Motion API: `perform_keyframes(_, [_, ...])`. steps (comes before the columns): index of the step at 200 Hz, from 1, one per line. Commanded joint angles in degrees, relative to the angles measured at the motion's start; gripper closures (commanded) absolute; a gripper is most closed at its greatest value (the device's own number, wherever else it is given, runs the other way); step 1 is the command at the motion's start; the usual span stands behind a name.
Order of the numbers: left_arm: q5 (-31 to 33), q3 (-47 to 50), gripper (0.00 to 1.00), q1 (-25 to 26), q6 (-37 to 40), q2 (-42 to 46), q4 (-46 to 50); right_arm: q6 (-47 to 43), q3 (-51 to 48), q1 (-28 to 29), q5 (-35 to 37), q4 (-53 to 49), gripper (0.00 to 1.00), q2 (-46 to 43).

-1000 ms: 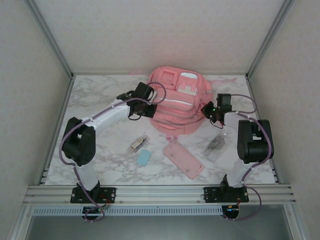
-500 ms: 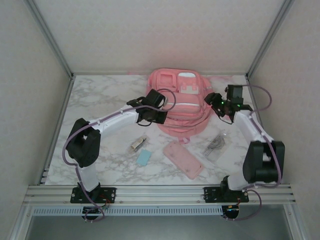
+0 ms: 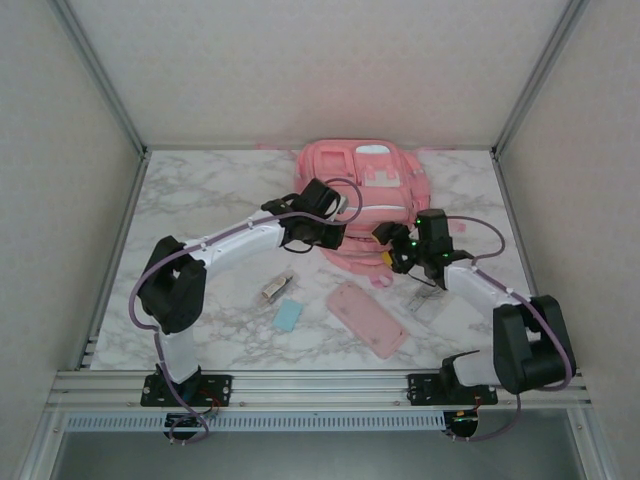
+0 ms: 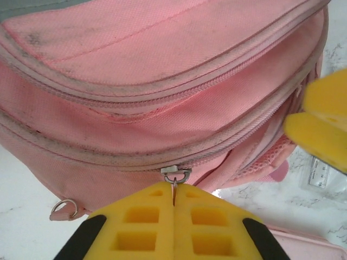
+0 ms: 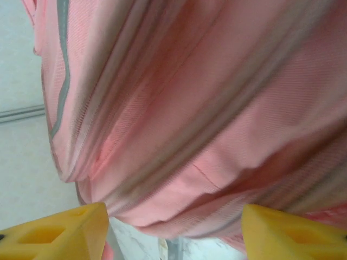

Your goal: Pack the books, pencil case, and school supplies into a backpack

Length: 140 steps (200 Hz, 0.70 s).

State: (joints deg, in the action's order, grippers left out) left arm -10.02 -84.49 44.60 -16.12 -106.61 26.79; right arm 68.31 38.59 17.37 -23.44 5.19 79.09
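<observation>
The pink backpack (image 3: 368, 190) lies at the back middle of the table. My left gripper (image 3: 336, 238) is at its near left edge, shut on the metal zipper pull (image 4: 175, 186) of the backpack (image 4: 162, 81). My right gripper (image 3: 385, 240) stands open at the near right edge, and its fingers (image 4: 320, 122) show in the left wrist view. In the right wrist view the open gripper (image 5: 173, 233) faces the backpack fabric (image 5: 195, 119) with nothing between its fingers. The pink pencil case (image 3: 365, 318), light-blue block (image 3: 287, 316) and silvery item (image 3: 275, 289) lie in front. The books are out of view.
The transparent strip (image 3: 428, 297) lies partly under my right forearm and appears as a ruler (image 4: 324, 179) in the left wrist view. Metal frame posts and walls bound the marble table (image 3: 200, 190) on three sides.
My right gripper opened and swung from the backpack's right side down to its near right edge. My left gripper stayed shut and shifted right along the backpack's near edge.
</observation>
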Motion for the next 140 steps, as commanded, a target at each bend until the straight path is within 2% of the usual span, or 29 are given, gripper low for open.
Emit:
perform_keyframes(1, [-2.9,-1.51,1.0,1.23,0.98,0.52,-1.14,5.72,0.9,2.77,4.02,11.28,0.34,3.2])
perform_keyframes(16, [-2.95,-1.23,1.0,1.58,1.41,0.61,-0.46,4.98,2.2,4.24,6.91,13.3,0.38,5.73])
perform_keyframes(25, [-2.96,-0.93,1.0,1.63,1.87,0.54,-0.18,3.91,3.4,4.91,8.58,13.38,0.44,7.35])
perform_keyframes(34, [-2.92,-0.86,1.0,1.58,2.62,0.48,0.18,2.88,4.0,5.46,9.82,14.33,0.57,8.68])
perform_keyframes(57, [-0.19,-1.57,1.0,1.48,6.94,0.35,3.1,0.95,3.9,5.69,13.14,14.55,1.0,9.56])
perform_keyframes(92, [6.41,-1.79,1.0,0.01,10.93,-0.48,8.32,-3.6,3.41,5.68,16.63,10.28,1.0,5.96])
perform_keyframes(123, [14.7,-0.94,1.0,-3.33,13.02,-1.31,10.21,-7.36,3.55,5.73,17.66,6.28,1.0,2.95])
perform_keyframes(140, [16.33,-1.56,1.0,-5.71,14.26,-2.21,10.63,-8.64,4.08,5.69,17.26,5.16,1.0,2.48])
